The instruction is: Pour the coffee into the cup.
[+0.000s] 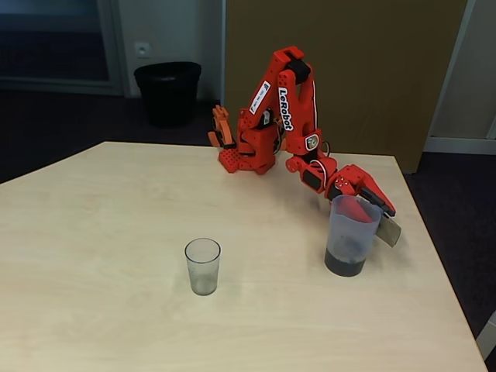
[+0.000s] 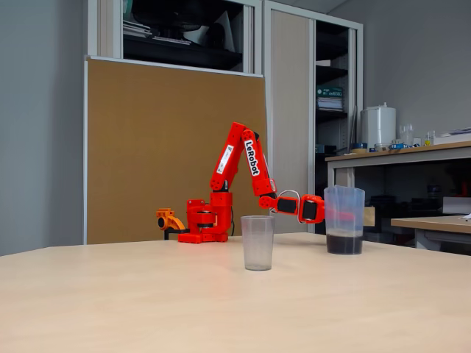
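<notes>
Reaching down at right-centre of a fixed view, the red pincer [image 1: 377, 211] is sitting at the upper rim and handle side of the jug [image 1: 350, 232]; one dark-tipped finger is lying along the jug's right side, w/ the handle hanging just beside it. Whether the pincer is actually clamping the jug can't be told from either fixed view, as the jug wall is hiding the fingers in one [image 2: 333, 208] and the gap isn't readable in the other. Jug [image 2: 344, 219] is standing upright on the counter [image 1: 101, 256], translucent, w/ the coffee [image 1: 343, 264] sitting as a shallow dark layer at the bottom; same dark band [image 2: 344, 243] is showing low in the jug in the other fixed view. Arm [image 1: 287, 116] is folding up and back to its red base [image 1: 246, 159] at the counter's far edge, upper-centre of frame, white lettering on the upper link.

Cup [image 1: 203, 266] is standing upright, lower-centre-left of frame, well apart from the jug; nothing dark showing inside. In the side-on fixed view the cup [image 2: 257, 242] is at centre, jug to its right.

Bkgd: black bin [image 1: 167, 91] on the floor upper left, brown board [image 2: 173, 147] behind the arm.
</notes>
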Controlling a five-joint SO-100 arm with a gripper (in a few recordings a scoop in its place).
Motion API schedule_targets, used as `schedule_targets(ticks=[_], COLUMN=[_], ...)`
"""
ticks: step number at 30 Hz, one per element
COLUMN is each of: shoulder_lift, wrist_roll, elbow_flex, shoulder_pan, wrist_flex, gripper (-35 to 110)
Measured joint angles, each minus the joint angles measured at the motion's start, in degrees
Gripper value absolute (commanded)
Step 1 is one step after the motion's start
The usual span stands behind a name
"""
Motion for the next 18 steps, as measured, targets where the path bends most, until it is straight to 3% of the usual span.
schedule_targets(ticks=[18], shoulder_lift=[-3.2], wrist_roll=[-0.5], elbow_flex=[-0.3], shoulder_pan=[3.9], wrist_flex=[-7.0], gripper=[19])
